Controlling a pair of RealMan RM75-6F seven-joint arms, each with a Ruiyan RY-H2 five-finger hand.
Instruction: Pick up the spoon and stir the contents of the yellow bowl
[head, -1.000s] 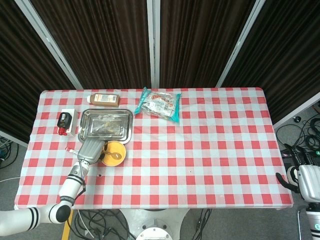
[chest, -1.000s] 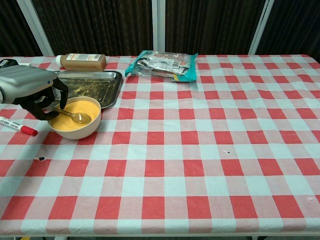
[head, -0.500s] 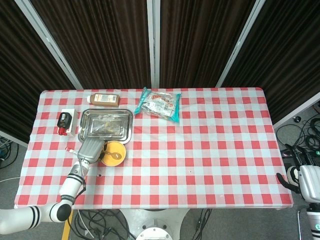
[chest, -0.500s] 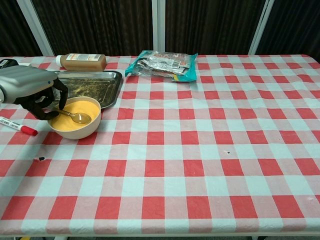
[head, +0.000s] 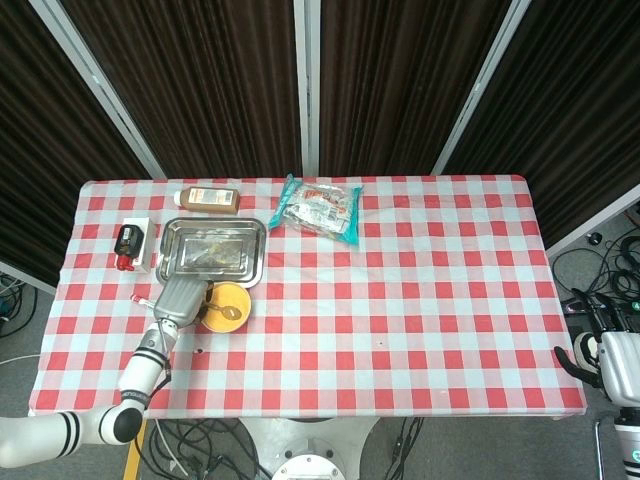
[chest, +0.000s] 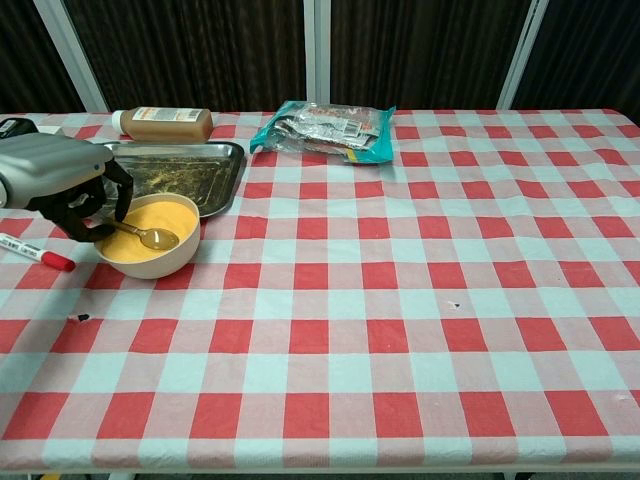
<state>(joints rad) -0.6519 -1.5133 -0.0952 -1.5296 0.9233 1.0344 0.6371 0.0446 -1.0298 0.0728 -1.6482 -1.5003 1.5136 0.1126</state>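
Note:
The yellow bowl (chest: 150, 237) with orange contents stands near the table's left front, just in front of the metal tray; in the head view the bowl (head: 229, 306) shows beside my left hand. A gold spoon (chest: 148, 236) lies with its bowl end in the contents, its handle running left into my left hand (chest: 62, 184), which grips it at the bowl's left rim. In the head view the left hand (head: 180, 299) covers the bowl's left edge. My right hand (head: 612, 365) hangs off the table's right end, holding nothing; whether its fingers are apart is unclear.
A metal tray (chest: 205, 150) with food residue sits behind the bowl. A brown bottle (chest: 160, 124) lies at the back left, a teal snack packet (chest: 325, 130) at the back middle. A red-capped marker (chest: 38, 252) lies left of the bowl, and a black-and-red device (head: 129, 243) left of the tray.
The spoon's bowl end has shifted slightly left within the yellow bowl, along with a small move of my left hand. The right hand has stayed put.

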